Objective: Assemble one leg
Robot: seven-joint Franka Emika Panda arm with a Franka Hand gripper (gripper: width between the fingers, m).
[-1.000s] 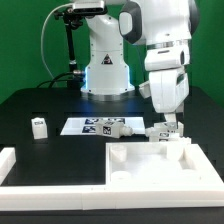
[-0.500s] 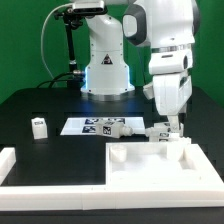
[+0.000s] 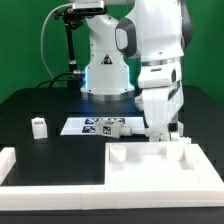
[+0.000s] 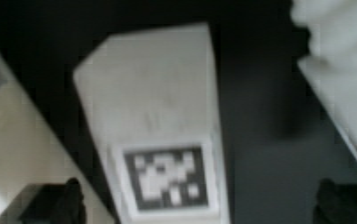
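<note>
**A:** What has changed in the last second?

**B:** The arm has moved toward the exterior view's left. The gripper [image 4: 201, 198] now hangs directly over the leg [image 4: 154, 110]. This leg lies on its side on the black table [image 3: 40, 100], just behind the back rim of the white panel [image 3: 150, 168] and not far from the marker board [image 3: 82, 127].

**A:** Does it hold the leg already?

**B:** No. The jaws stand wide apart with the leg between them. 1 of the fingers [image 4: 59, 200] is just beside the leg's edge and the other is well apart from it. Nothing is gripped.

**A:** What does that mean for the task?

**B:** I judge that the approach is almost finished and the grasp is not yet made. The next move should centre the jaws and close them on the 2 long sides.

**A:** And the materials?

**B:** The leg is a stubby post of matte white plastic with flat faces and a slanted corner at 1 end. It has a black-and-white square tag on its upper face. The flat sides should hold well. The panel is the same white, like a tray with a raised rim. A 2nd leg [image 3: 38, 125] stands far off on the dull black table.
</note>
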